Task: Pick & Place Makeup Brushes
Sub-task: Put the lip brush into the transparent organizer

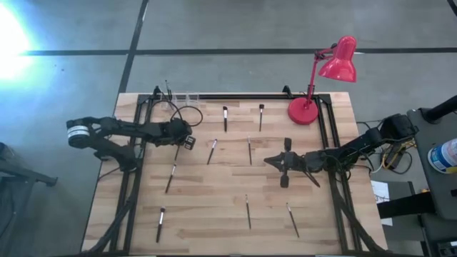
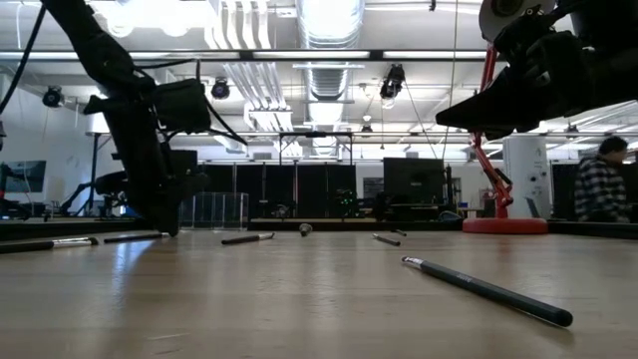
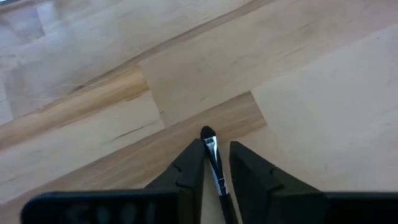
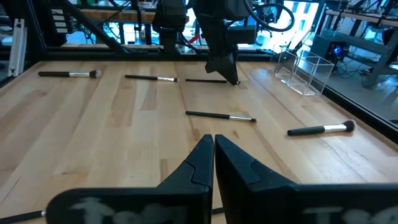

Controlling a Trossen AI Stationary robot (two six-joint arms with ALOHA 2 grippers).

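The left gripper was down at the wooden table, its fingers parted and standing on either side of a makeup brush whose dark tip poked out just past them; whether they pressed on it I could not tell. The right gripper hung shut and empty above the table, with the other makeup brushes scattered ahead of it.

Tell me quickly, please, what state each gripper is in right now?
Left gripper: fingers astride a makeup brush; whether it grips cannot be told.
Right gripper: closed, empty.
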